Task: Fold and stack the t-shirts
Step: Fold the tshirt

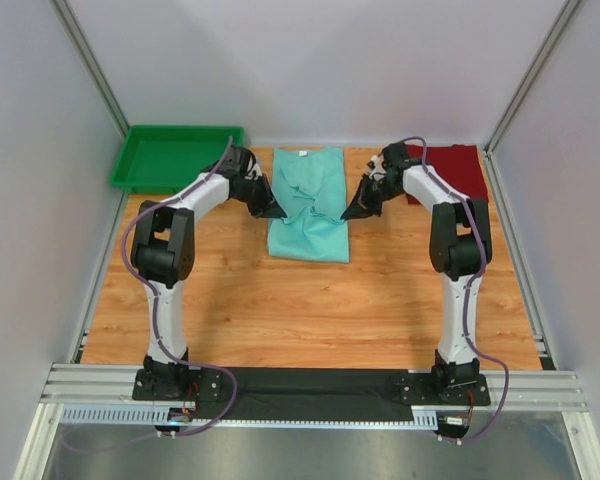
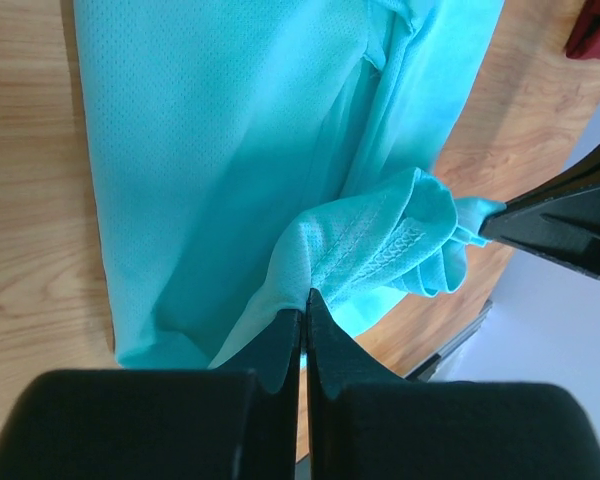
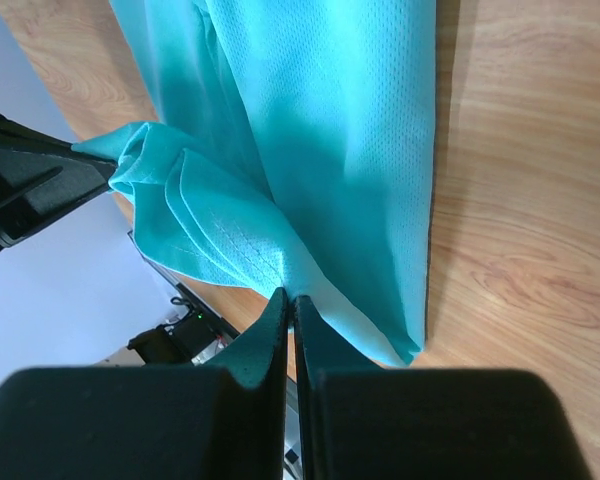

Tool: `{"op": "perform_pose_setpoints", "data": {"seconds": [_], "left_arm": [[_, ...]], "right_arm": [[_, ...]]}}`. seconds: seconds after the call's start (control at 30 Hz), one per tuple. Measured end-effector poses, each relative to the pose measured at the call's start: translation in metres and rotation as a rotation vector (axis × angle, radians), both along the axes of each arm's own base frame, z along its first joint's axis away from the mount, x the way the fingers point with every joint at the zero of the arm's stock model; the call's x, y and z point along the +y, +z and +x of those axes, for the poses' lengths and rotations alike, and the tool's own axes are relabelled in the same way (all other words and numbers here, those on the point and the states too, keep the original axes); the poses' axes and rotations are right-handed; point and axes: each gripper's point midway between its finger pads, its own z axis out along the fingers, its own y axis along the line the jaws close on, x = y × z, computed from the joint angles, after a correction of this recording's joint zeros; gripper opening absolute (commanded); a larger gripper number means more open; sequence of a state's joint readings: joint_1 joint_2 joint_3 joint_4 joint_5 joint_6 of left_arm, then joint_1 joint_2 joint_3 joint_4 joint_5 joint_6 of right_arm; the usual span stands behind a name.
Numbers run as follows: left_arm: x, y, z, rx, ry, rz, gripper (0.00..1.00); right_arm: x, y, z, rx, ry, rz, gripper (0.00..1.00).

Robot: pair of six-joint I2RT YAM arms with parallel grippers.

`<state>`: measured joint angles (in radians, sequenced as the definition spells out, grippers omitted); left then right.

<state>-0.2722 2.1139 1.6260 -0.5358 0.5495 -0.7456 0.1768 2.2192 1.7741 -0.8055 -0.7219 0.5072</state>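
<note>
The mint green t-shirt point(image 1: 310, 235) lies as a long narrow strip at the far middle of the table, white neck label at its far end. My left gripper point(image 1: 277, 213) is shut on its left edge and my right gripper point(image 1: 348, 215) is shut on its right edge, both lifting a bunched fold. In the left wrist view the jaws point(image 2: 304, 300) pinch mint cloth point(image 2: 210, 150). In the right wrist view the jaws point(image 3: 291, 298) pinch mint cloth point(image 3: 330, 120). The dark red t-shirt point(image 1: 455, 170) lies at the far right, partly behind my right arm.
A rigid bright green tray point(image 1: 175, 158) stands at the far left corner. White walls with metal posts close in the table on three sides. Bare wooden tabletop point(image 1: 310, 310) lies between the shirt and the arm bases.
</note>
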Motion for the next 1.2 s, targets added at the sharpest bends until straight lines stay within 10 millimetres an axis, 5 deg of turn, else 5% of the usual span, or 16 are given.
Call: {"op": "perform_pose_setpoints", "data": {"seconds": [0.2, 0.33, 0.5, 0.6, 0.7, 0.77, 0.83, 0.93, 1.07, 1.17, 1.2], "left_arm": [[0.005, -0.002, -0.005, 0.002, 0.002, 0.003, 0.00], [0.012, -0.002, -0.037, 0.030, -0.024, 0.021, 0.00], [0.017, 0.008, -0.107, 0.047, -0.084, 0.023, 0.02], [0.012, 0.008, -0.158, 0.070, -0.146, 0.016, 0.13], [0.009, -0.005, -0.212, 0.126, -0.210, 0.016, 0.47], [0.023, -0.021, -0.252, 0.202, -0.214, 0.049, 0.59], [0.036, -0.017, -0.269, 0.196, -0.201, 0.076, 0.60], [0.054, -0.003, -0.274, 0.134, -0.175, 0.142, 0.59], [0.060, 0.027, -0.249, 0.006, -0.153, 0.173, 0.55], [0.052, 0.031, -0.220, -0.019, -0.155, 0.157, 0.41], [0.048, 0.031, -0.210, -0.022, -0.159, 0.149, 0.36]], "right_arm": [[-0.006, 0.006, 0.007, -0.008, 0.000, 0.010, 0.00], [-0.009, 0.001, -0.013, 0.027, 0.008, 0.002, 0.00], [-0.009, 0.005, -0.080, 0.090, 0.047, -0.012, 0.00], [-0.006, 0.011, -0.126, 0.104, 0.081, -0.017, 0.02], [-0.008, 0.009, -0.173, 0.128, 0.112, -0.021, 0.19], [-0.014, 0.002, -0.204, 0.168, 0.123, -0.032, 0.40], [-0.022, -0.003, -0.222, 0.198, 0.129, -0.055, 0.42], [-0.029, -0.003, -0.221, 0.196, 0.131, -0.096, 0.42], [-0.030, 0.022, -0.186, 0.085, 0.118, -0.110, 0.44], [-0.023, 0.041, -0.157, -0.003, 0.108, -0.083, 0.33], [-0.020, 0.043, -0.150, -0.016, 0.108, -0.069, 0.22]]}}
